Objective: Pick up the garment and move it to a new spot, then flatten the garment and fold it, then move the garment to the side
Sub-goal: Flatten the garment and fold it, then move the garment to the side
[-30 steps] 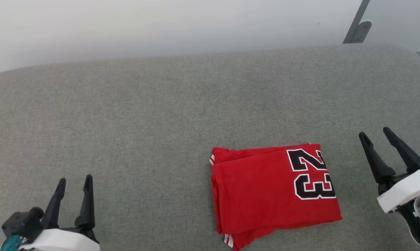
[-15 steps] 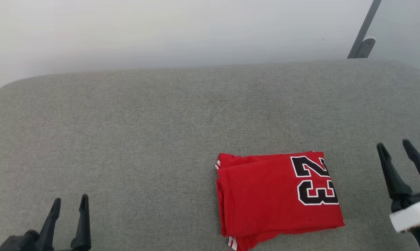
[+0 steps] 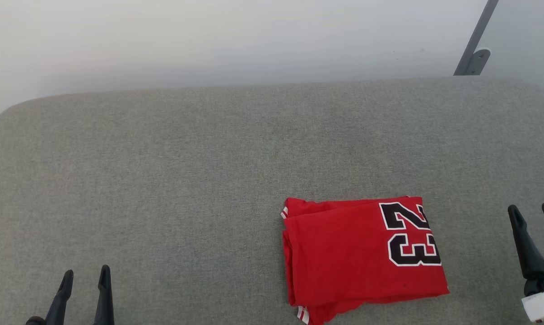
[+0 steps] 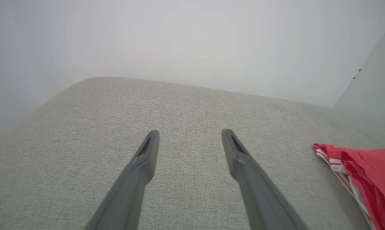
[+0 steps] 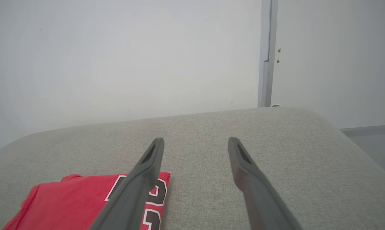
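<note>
Seemingly done folding, we hold our left gripper [image 3: 86, 271] and right gripper [image 3: 529, 207] wide open and empty; the red jersey [image 3: 362, 255] lies nearer the right.

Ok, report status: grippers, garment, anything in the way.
Left gripper open, empty, lower left. Right gripper open, empty, right of the garment. Garment folded, number up, on the grey cushion, neither gripper touching. Path to it unobstructed.

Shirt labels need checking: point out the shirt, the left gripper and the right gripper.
shirt [image 3: 344, 257], head view, plain red middle of its folded top.
left gripper [image 3: 86, 271], head view, midway between its fingertips.
right gripper [image 3: 529, 206], head view, midway between its fingertips.
</note>
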